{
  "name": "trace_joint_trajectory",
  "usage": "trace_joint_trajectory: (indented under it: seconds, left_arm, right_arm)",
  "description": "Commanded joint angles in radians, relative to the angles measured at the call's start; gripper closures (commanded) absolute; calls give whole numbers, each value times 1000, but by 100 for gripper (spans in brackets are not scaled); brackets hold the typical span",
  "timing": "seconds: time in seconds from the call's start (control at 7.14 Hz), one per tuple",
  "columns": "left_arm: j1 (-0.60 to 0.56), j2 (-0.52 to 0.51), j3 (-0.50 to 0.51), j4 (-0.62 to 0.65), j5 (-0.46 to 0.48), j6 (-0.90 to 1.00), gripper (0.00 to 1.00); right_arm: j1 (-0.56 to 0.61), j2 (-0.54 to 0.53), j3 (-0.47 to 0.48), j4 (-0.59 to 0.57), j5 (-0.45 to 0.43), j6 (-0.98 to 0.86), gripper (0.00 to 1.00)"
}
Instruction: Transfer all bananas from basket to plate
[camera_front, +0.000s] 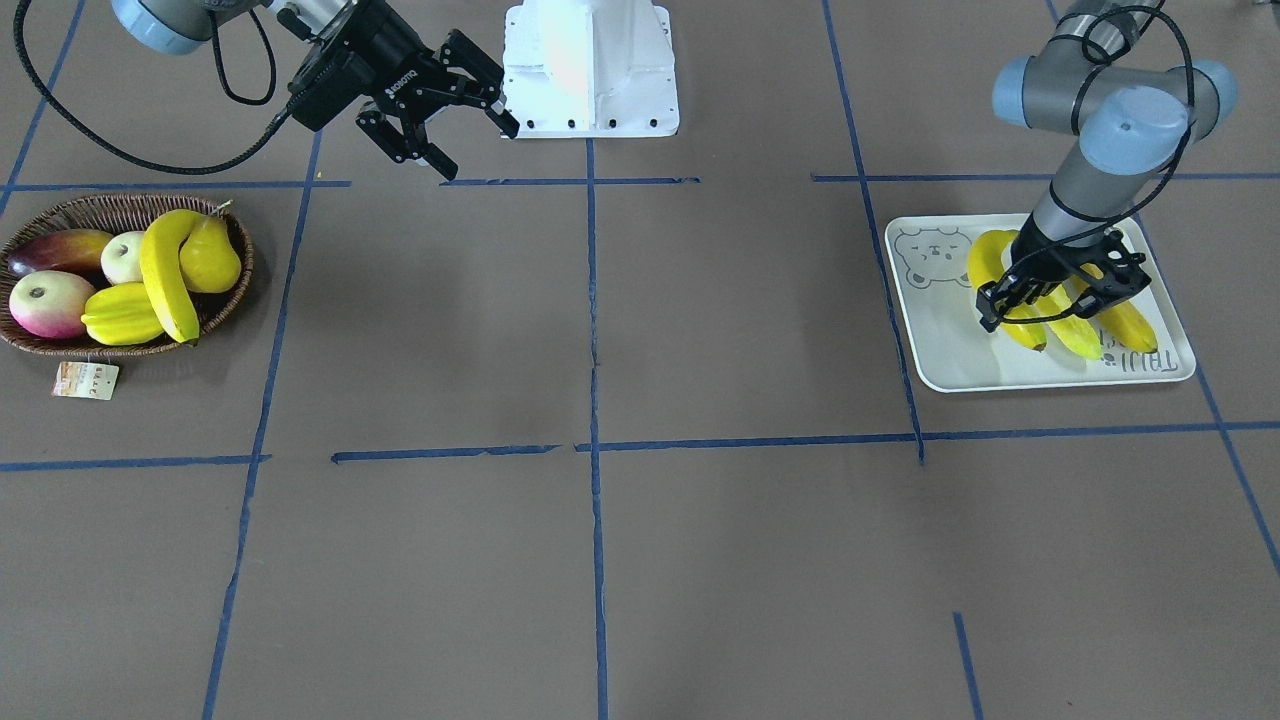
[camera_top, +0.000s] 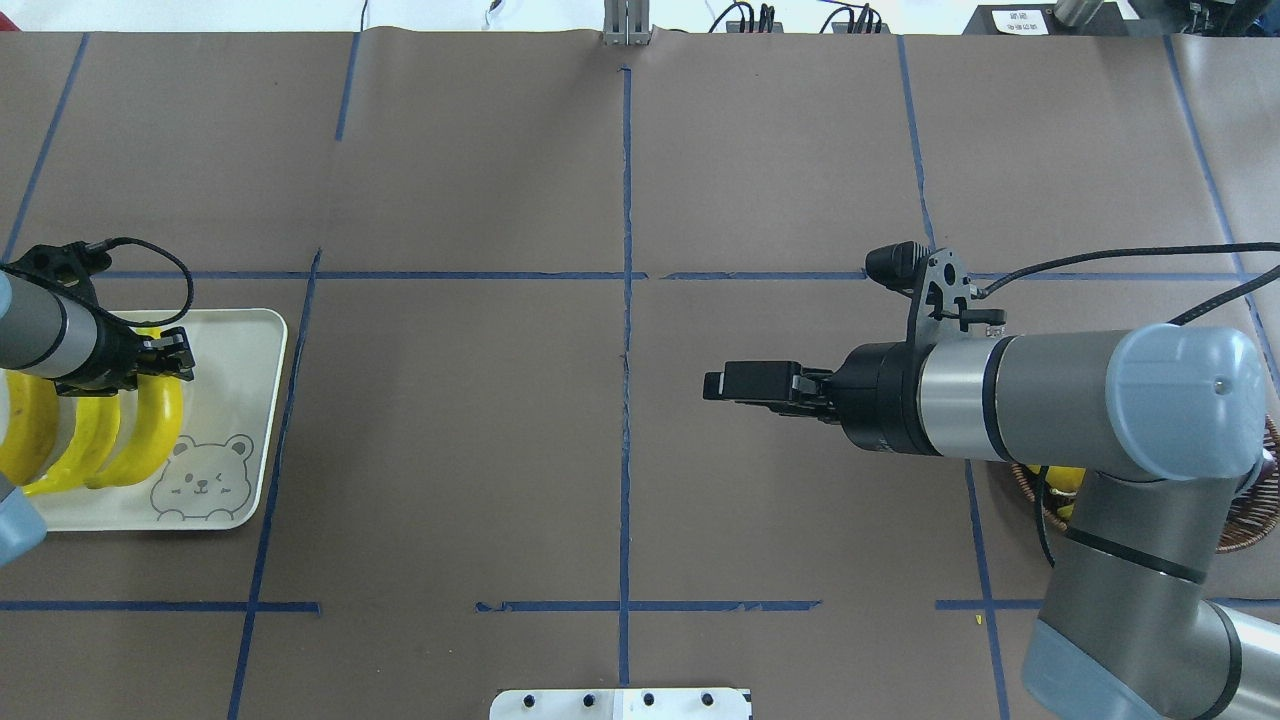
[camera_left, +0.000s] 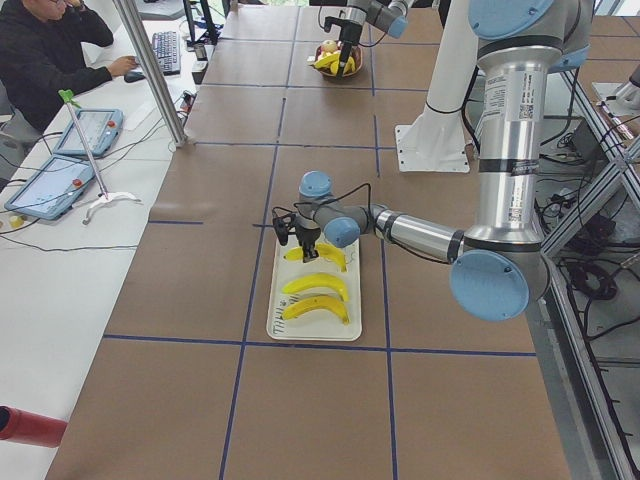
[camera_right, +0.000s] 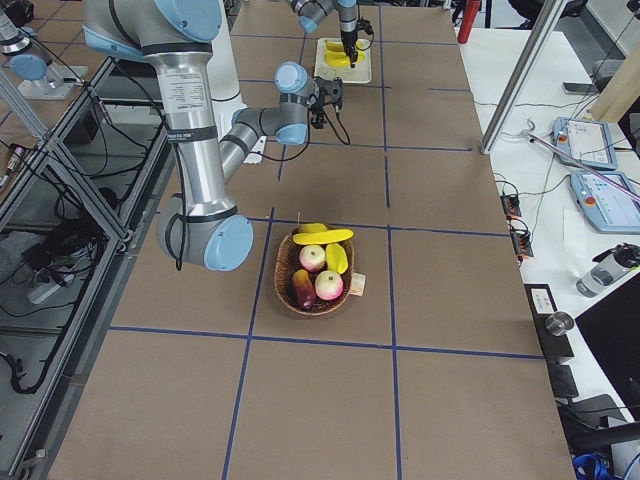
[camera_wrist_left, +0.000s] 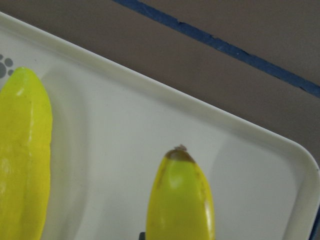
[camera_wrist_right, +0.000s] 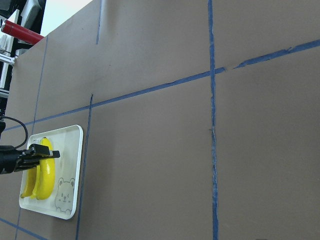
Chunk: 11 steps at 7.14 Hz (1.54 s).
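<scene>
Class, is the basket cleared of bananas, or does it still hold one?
Still holds one: a banana lies in the basket beside the pear.

Left arm low; right end effector spread

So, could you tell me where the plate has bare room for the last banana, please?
The plate is bare at its bear drawing end, beside the drawing. The rest is crowded: three bananas lie side by side under the left gripper. The table between plate and basket is also bare.
</scene>
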Motion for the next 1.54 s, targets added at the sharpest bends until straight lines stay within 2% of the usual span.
trace_joint_trajectory:
  seconds: [0.0, 0.28, 0.42, 0.56, 0.7, 0.84, 0.98, 1.12, 1.26, 1.4]
  left_arm:
    - [-7, 31, 5, -8, 30, 82, 1]
    - [-33, 48, -22, -8, 12, 144, 1]
    - [-44, 39, -68, 1, -22, 144, 1]
    - [-76, 41, -128, 4, -103, 142, 1]
    - [-102, 32, -166, 4, -172, 130, 1]
    - [-102, 13, -191, 6, -183, 126, 1]
    - [-99, -19, -190, 4, -183, 47, 1]
    - [-98, -42, -193, 6, -183, 11, 1]
    - [-95, -51, -191, 4, -182, 4, 1]
    - [-95, -59, -191, 4, -182, 1, 1]
  right_arm:
    - [0, -1, 1, 0, 0, 0, 0]
    - [2, -4, 1, 0, 1, 0, 0]
    - [6, -10, -1, -1, 0, 0, 0]
    - [17, -36, 2, -39, -9, 0, 0]
    - [50, -81, 8, -61, 0, -3, 0]
    - [92, -167, 11, -61, 23, -71, 0]
    - [101, -312, 57, -49, 27, -169, 0]
    - [144, -397, 70, -23, 53, -243, 0]
    - [179, -486, 54, 74, 111, -323, 0]
    - [224, -531, -35, 232, 157, -356, 0]
